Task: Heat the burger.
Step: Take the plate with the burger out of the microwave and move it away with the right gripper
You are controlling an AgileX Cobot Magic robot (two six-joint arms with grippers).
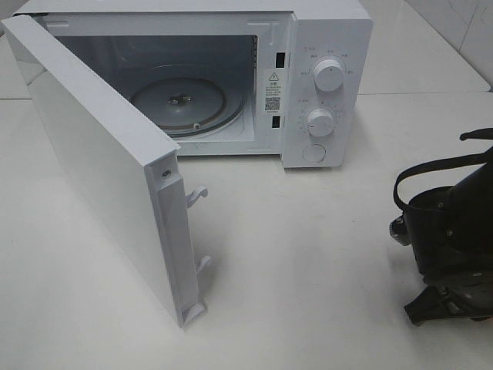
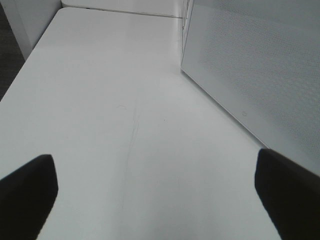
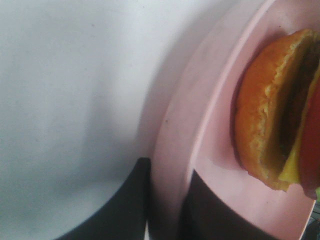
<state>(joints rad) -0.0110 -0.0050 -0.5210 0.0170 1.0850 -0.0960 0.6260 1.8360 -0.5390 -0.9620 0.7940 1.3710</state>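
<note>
Microwave (image 1: pixel 308 77) door (image 1: pixel 108 169) stands wide open, the glass turntable (image 1: pixel 179 104) bare inside. The left gripper (image 2: pixel 155 195) hovers over the white table (image 2: pixel 100 100) with jaws spread wide and nothing between them, the door just beside one finger. The right gripper (image 3: pixel 167 210) has its jaws clamped on the rim of the pink plate (image 3: pixel 200 125), and the burger (image 3: pixel 277 110) sits on that plate, just beyond the fingertips.

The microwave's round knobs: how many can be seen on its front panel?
2. One knob sits high on the microwave panel; the other knob is directly below it. Under both is a flat round button.
</note>
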